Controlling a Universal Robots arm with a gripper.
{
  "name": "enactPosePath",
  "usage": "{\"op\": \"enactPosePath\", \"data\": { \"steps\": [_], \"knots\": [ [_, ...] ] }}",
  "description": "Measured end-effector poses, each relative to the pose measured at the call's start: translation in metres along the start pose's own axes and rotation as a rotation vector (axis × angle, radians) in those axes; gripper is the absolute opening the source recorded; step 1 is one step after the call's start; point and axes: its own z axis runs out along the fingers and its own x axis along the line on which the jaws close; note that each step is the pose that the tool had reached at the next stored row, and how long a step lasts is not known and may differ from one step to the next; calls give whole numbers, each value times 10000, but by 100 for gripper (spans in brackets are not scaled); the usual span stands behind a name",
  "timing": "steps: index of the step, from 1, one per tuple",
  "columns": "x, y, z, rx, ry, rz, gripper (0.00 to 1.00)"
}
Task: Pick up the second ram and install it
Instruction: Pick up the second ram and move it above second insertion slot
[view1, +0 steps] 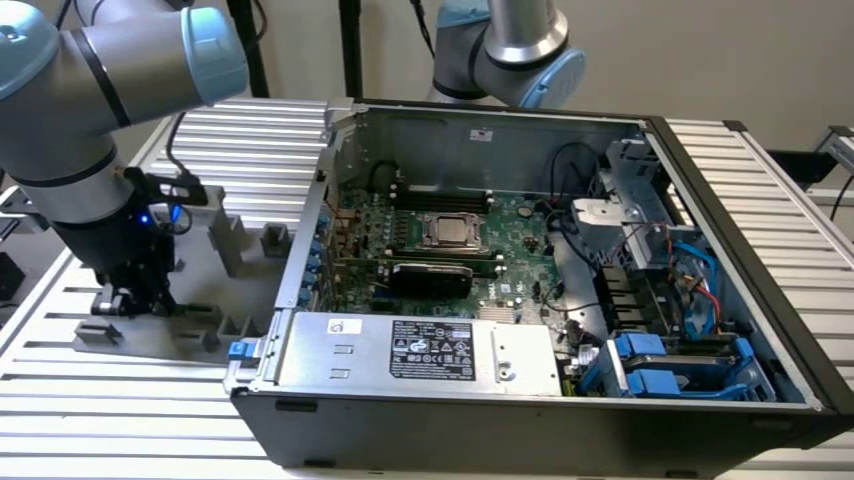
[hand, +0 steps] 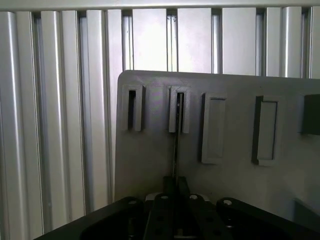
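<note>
Gripper (hand: 176, 184), at the exterior view's left, is clamped on one second ram (hand: 175, 150), edge-on, far end in one of two slotted blocks (hand: 140, 111) on one grey fixture plate (hand: 145, 170); one open computer case (view1: 534, 432) stands at that view's right.

The second ram (hand: 176, 145) is standing on edge, showing as a thin dark line; it is running straight out from between the fingers (hand: 184, 186), which are pinching its two faces; its far end is sitting in a slotted grey block (hand: 186, 117).
</note>
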Motion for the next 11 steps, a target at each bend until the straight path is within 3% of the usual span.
{"op": "enactPosePath", "data": {
  "steps": [11],
  "knots": [
    [1, 23, 0, -2, 5, -501, 14]
  ]
}}
